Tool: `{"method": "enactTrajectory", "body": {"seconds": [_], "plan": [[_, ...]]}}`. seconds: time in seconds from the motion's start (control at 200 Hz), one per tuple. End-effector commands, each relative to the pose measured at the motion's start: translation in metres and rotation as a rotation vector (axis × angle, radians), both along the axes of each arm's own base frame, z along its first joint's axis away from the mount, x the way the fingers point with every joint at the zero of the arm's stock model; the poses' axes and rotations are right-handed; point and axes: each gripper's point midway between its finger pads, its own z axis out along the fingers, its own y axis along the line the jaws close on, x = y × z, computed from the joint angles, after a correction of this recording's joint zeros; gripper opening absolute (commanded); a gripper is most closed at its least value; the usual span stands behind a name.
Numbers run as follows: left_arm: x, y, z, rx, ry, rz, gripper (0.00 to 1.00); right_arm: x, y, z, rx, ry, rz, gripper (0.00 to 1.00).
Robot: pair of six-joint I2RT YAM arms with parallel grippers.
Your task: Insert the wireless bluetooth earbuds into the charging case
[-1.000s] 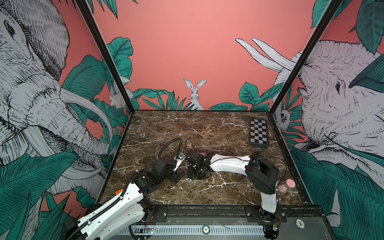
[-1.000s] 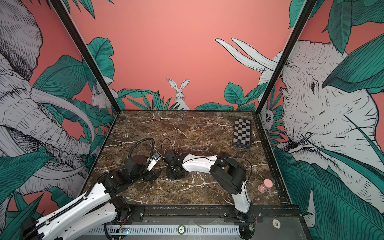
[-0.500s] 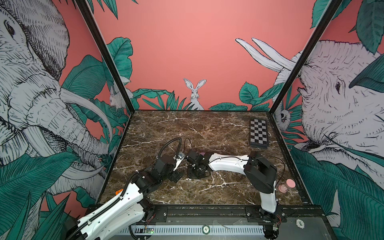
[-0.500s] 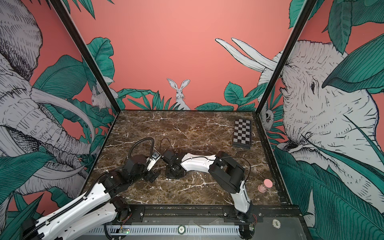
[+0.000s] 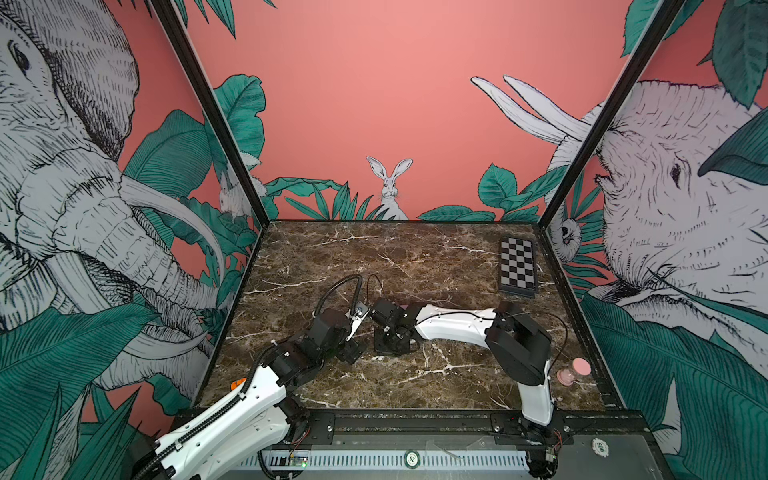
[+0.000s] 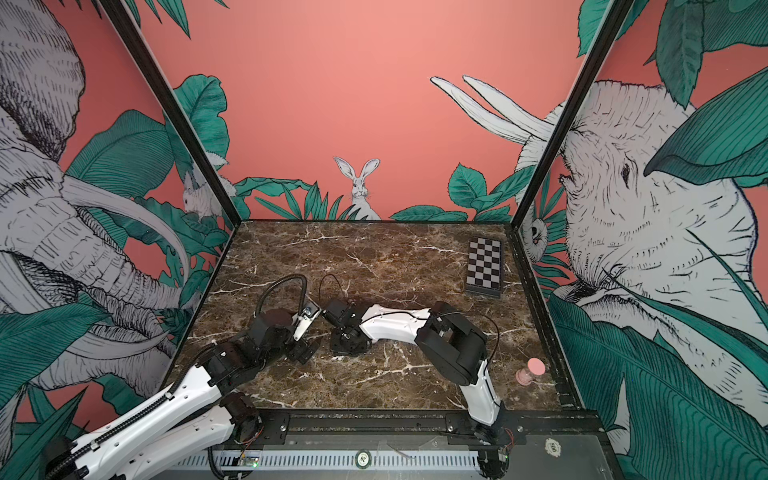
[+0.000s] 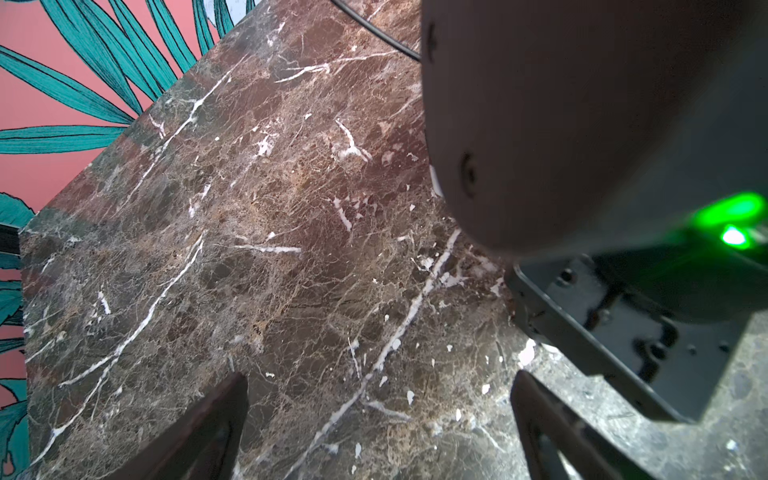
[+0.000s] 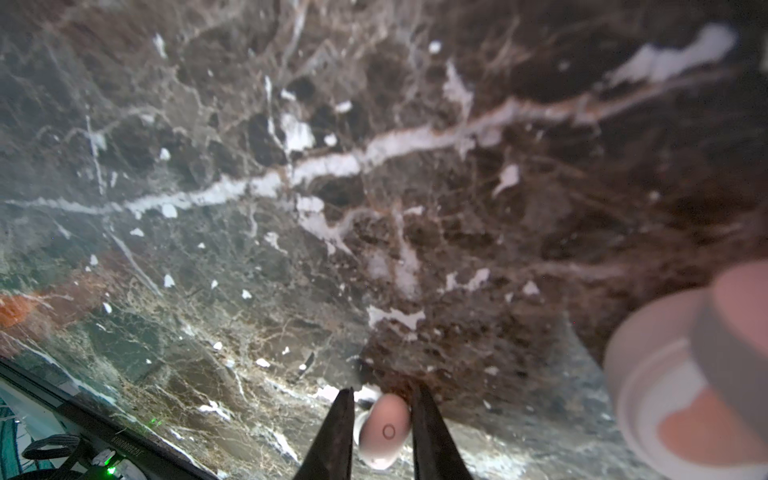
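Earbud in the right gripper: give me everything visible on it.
The earbud is a small, smooth, pale peach bean of glossy plastic with a thin dark ring marked on its face and a whitish part at one side. It sits between the right gripper's dark fingers, which are closed against both its sides, just above the brown marble table. Both top views hide it.

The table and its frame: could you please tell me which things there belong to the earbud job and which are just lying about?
Job in hand:
- earbud, pinched in the right gripper
- open case close by it

Lying about:
- pink sand timer near the table's right edge
- checkered board
- two round tokens on the front frame
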Motion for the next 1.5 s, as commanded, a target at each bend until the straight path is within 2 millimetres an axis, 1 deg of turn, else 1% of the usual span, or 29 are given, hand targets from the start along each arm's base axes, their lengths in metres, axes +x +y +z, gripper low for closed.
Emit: {"method": "enactTrajectory", "body": {"seconds": [0.0, 0.105, 0.28, 0.395, 0.51, 0.515, 0.53, 0.545, 0.79, 1.02, 1.495], "plan": [[0.000, -0.009, 0.011, -0.020, -0.017, -0.042, 0.99, 0.000, -0.027, -0.038, -0.142, 0.012, -0.019, 0.25], [0.000, -0.009, 0.011, -0.020, -0.016, -0.042, 0.99, 0.001, -0.028, -0.041, -0.148, 0.020, -0.020, 0.24], [-0.001, -0.009, 0.010, -0.019, -0.013, -0.044, 0.99, 0.000, -0.029, -0.040, -0.144, 0.022, -0.017, 0.24], [-0.001, -0.009, 0.011, -0.020, -0.012, -0.043, 0.99, -0.002, -0.032, -0.037, -0.145, 0.021, -0.013, 0.24], [0.000, -0.010, 0.010, -0.020, -0.011, -0.044, 0.99, -0.003, -0.030, -0.033, -0.130, 0.021, -0.010, 0.24], [-0.001, -0.010, 0.010, -0.020, -0.011, -0.044, 0.99, -0.003, -0.030, -0.032, -0.130, 0.021, -0.010, 0.24], [-0.001, -0.010, 0.010, -0.020, -0.011, -0.044, 0.99, -0.008, -0.038, -0.039, -0.152, 0.035, -0.010, 0.24], [0.000, -0.009, 0.011, -0.021, -0.013, -0.042, 0.99, -0.008, -0.039, -0.040, -0.155, 0.035, -0.010, 0.25], [0.000, -0.008, 0.012, -0.024, -0.022, -0.036, 0.99, -0.012, -0.039, -0.035, -0.160, 0.035, -0.002, 0.27], [-0.001, -0.007, 0.013, -0.029, -0.026, -0.035, 0.99, -0.014, -0.041, -0.031, -0.169, 0.032, 0.001, 0.25], [-0.001, -0.007, 0.014, -0.031, -0.027, -0.035, 0.99, -0.020, -0.044, -0.030, -0.171, 0.046, 0.021, 0.23]]}}
